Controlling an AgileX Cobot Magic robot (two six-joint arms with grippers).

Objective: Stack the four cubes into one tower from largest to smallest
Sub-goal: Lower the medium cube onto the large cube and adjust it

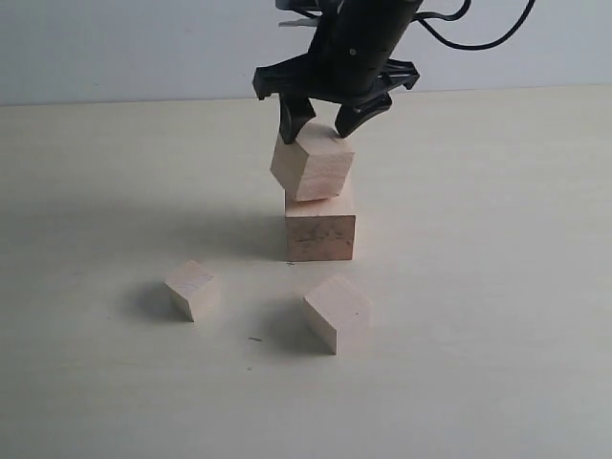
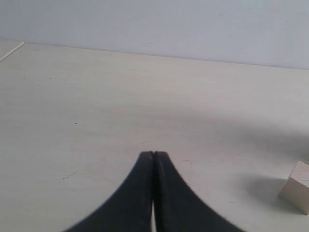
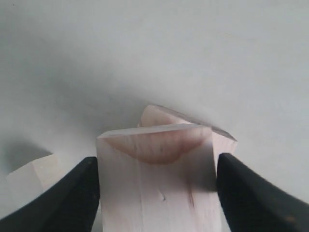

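Note:
The largest cube point(image 1: 320, 232) stands on the table point(image 1: 497, 287), with dark smudges on its front face. A second, slightly smaller cube point(image 1: 312, 163) sits tilted right over its top; whether it touches I cannot tell. My right gripper point(image 1: 320, 122) comes down from above and is shut on this tilted cube point(image 3: 157, 188), one finger on each side. The largest cube point(image 3: 224, 140) peeks out below it. Nearer the front lie a mid-size cube point(image 1: 337, 313) and the smallest cube point(image 1: 191, 289). My left gripper point(image 2: 153, 153) is shut on nothing, over bare table.
One pale cube point(image 2: 297, 193) shows at the edge of the left wrist view, apart from that gripper. Another cube point(image 3: 31, 179) lies beside the right gripper's finger in its wrist view. A pale wall point(image 1: 115, 48) runs behind the table.

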